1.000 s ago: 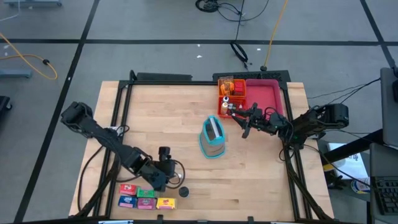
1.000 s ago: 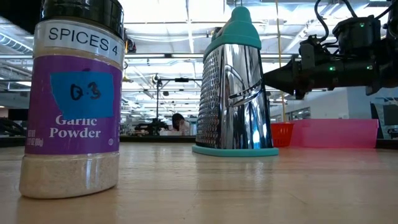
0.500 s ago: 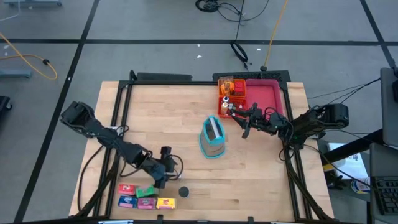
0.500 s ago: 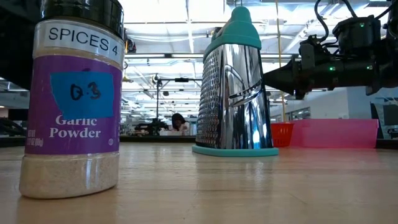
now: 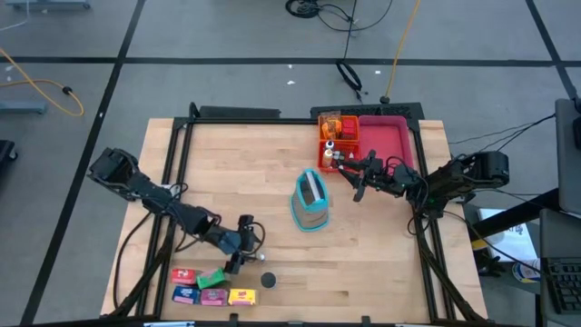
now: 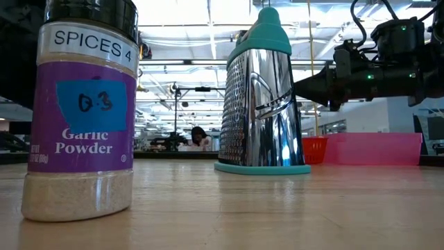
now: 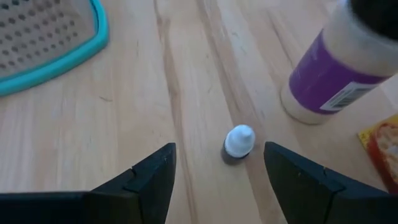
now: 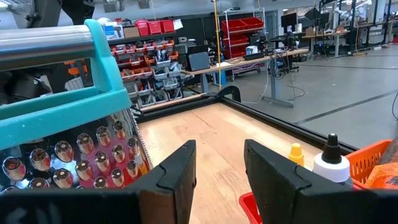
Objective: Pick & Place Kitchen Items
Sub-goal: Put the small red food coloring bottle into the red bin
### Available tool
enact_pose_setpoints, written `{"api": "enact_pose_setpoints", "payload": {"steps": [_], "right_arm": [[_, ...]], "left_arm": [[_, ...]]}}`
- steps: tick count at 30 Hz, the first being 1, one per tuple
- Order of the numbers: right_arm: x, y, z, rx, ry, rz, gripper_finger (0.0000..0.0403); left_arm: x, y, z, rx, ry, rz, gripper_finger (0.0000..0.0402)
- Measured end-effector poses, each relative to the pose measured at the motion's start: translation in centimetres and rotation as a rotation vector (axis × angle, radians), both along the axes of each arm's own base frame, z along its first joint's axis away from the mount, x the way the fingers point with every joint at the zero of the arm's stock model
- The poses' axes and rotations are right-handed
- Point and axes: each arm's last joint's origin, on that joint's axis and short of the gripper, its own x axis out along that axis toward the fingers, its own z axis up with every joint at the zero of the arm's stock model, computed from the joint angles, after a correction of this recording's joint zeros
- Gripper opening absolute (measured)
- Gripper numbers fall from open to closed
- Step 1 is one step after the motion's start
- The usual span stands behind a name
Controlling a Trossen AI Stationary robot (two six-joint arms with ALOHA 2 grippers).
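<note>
The grater [image 5: 310, 201] stands mid-desk [image 5: 245, 163]; two trays [image 5: 385, 138] sit at the far right corner; five boxes [image 5: 211, 289] lie along the near edge, left of centre; a spice jar [image 5: 269, 281] stands just right of them; a small capped bottle [image 7: 239, 142] lies near that jar.

The left arm reaches from the table's left edge diagonally toward the near middle of the table, its elbow bent low over the wood; the left gripper [image 5: 243, 251] hangs just above the surface with its two dark fingers [image 7: 152, 177] spread apart and nothing between them; the right arm comes in from the table's right edge, stretched roughly level toward the centre; the right gripper [image 5: 359, 175] is held above the table, its fingers [image 8: 180, 168] parted with an empty gap, gripping nothing.
</note>
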Motion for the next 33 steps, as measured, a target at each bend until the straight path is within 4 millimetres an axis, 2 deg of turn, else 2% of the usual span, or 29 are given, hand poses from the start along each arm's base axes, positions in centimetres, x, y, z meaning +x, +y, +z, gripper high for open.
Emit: {"api": "enact_pose_setpoints", "payload": {"steps": [6,11,14,18,24,33], "right_arm": [[0.0,0.0,0.0,0.000,0.000,0.000,0.0128],[0.0,0.0,0.0,-0.003,0.004,-0.001,0.0128],[0.0,0.0,-0.1,-0.004,0.008,0.000,0.0128],[0.0,0.0,-0.1,-0.005,0.010,-0.001,0.0128],[0.0,0.0,-0.1,-0.005,0.011,-0.001,0.0128],[0.0,0.0,-0.1,-0.005,0.011,-0.001,0.0128]], "left_arm": [[0.6,-0.1,-0.8,-0.013,-0.010,-0.015,0.0245],[1.5,-0.3,-3.1,-0.043,0.032,-0.056,0.0245],[1.9,-0.2,-3.8,-0.044,0.037,-0.049,0.0238],[2.1,0.1,-3.9,-0.050,0.036,-0.063,0.0183],[2.4,0.3,-3.7,-0.063,0.012,-0.137,0.0051],[2.9,1.6,-3.6,-0.070,0.021,-0.065,0.0054]]}}
